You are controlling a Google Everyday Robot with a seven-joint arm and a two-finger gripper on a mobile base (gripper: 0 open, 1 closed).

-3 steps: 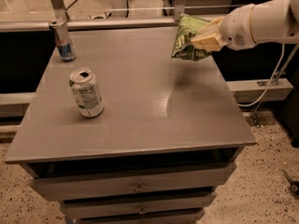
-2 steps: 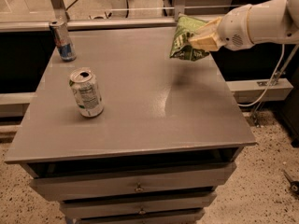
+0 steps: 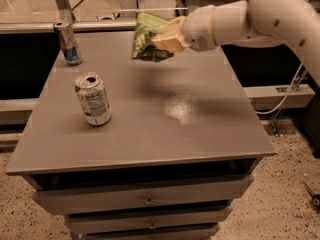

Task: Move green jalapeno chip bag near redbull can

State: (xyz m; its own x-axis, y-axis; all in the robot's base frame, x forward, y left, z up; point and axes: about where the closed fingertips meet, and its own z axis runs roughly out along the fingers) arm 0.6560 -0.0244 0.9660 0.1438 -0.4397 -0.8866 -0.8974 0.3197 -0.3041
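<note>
Since a second ago the gripper point(image 3: 161, 39) has carried the green jalapeno chip bag point(image 3: 145, 34) leftward, from over the worktop's far right corner to a spot above the middle of its far edge. Its pale fingers are pinched on the right side of the bag, which hangs crumpled and tilted, seemingly clear of the surface, though the blur makes that hard to confirm. A soft shadow lies on the grey worktop point(image 3: 200, 139) just below and in front of it.

The white arm point(image 3: 280, 14) reaches in from the upper right, across the right rear corner.

The redbull can point(image 3: 67, 43) stands upright at the far left corner, where it stood before. It is still well apart from the bag, with bare worktop between them. A shorter, wider silver-white can point(image 3: 93, 99) stands upright nearer the front left, its opened top showing, also unmoved.

Below the worktop's front edge a dark gap shows above the grey drawers point(image 3: 145, 201), each with a small knob. A speckled floor point(image 3: 285, 194) surrounds the cabinet.
</note>
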